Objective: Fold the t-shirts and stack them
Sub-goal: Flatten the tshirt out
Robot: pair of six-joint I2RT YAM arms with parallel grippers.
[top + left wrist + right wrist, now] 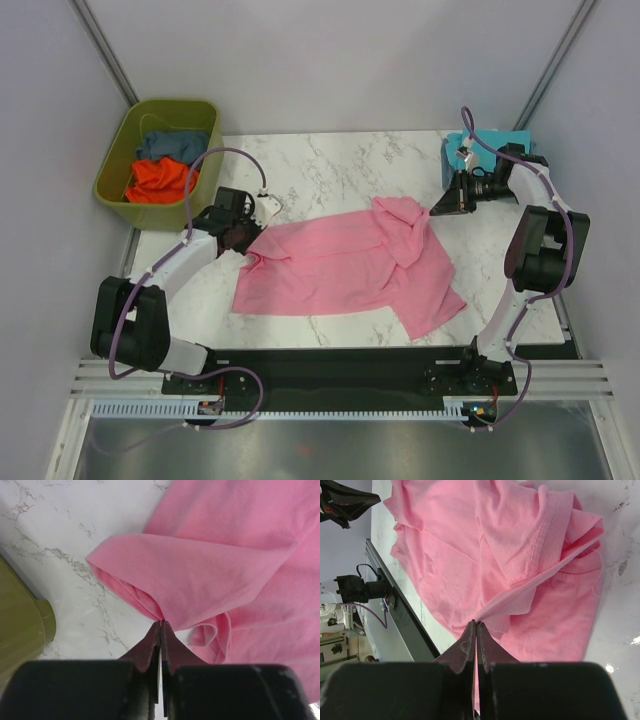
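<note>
A light pink t-shirt (345, 268) lies spread across the marble table (330, 165), bunched up at its far right corner. My left gripper (252, 238) is at the shirt's left edge, shut on a folded sleeve. In the left wrist view its tips (161, 624) pinch that pink fold (200, 575). My right gripper (437, 208) is shut on the bunched part. In the right wrist view its tips (476, 624) hold a thin strip of pink cloth (540, 580) pulled taut above the table. A turquoise t-shirt (500, 140) lies at the back right, partly hidden by the right arm.
An olive-green tub (112, 165) stands on the table's back left corner, holding an orange t-shirt (160, 180) and a slate blue one (172, 145). Its wall (20, 625) shows close to the left gripper. Grey walls enclose the table on three sides.
</note>
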